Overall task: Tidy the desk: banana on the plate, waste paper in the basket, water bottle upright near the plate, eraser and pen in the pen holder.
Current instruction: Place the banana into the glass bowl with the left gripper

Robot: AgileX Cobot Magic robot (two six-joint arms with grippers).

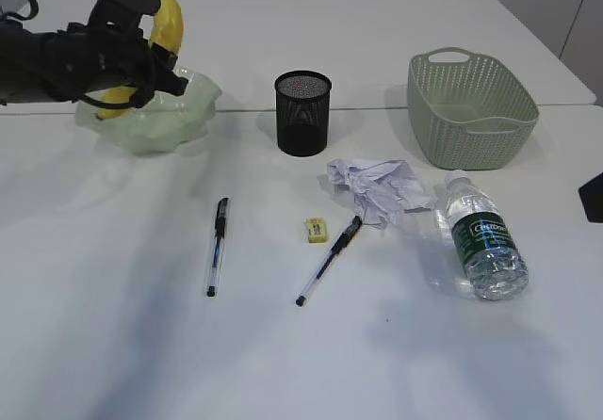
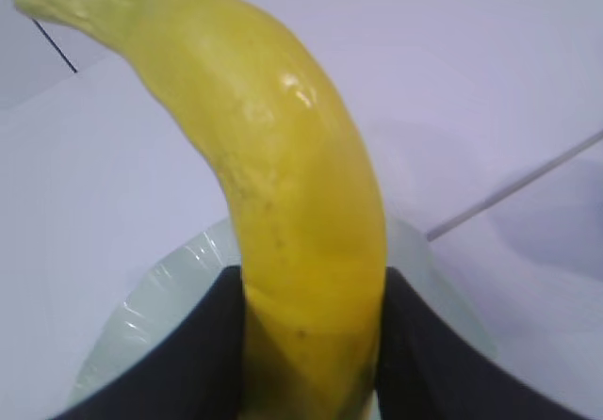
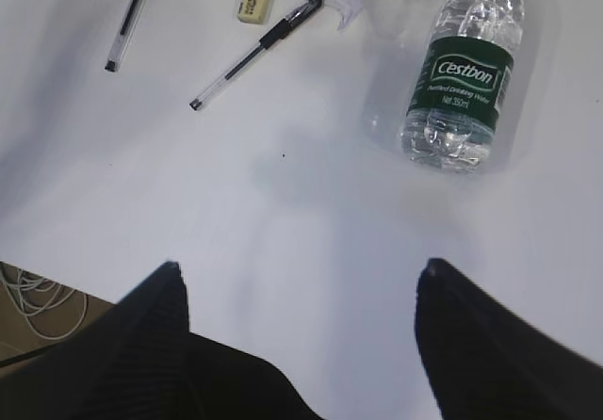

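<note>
My left gripper (image 1: 158,67) is shut on the yellow banana (image 1: 171,20) and holds it just above the pale green plate (image 1: 165,123) at the far left. In the left wrist view the jaws (image 2: 316,345) clamp the banana (image 2: 301,194) over the plate (image 2: 141,316). A water bottle (image 1: 485,236) lies on its side at the right, next to crumpled waste paper (image 1: 382,189). A yellow eraser (image 1: 316,229) and two pens (image 1: 218,246) (image 1: 330,260) lie mid-table. My right gripper (image 3: 300,269) is open and empty, hovering above bare table in front of the bottle (image 3: 462,72).
A black mesh pen holder (image 1: 302,111) stands at the back centre. A green basket (image 1: 471,109) stands at the back right. The right wrist view also shows the eraser (image 3: 253,2) and both pens (image 3: 254,57) (image 3: 129,20). Cables lie below the table edge (image 3: 38,302).
</note>
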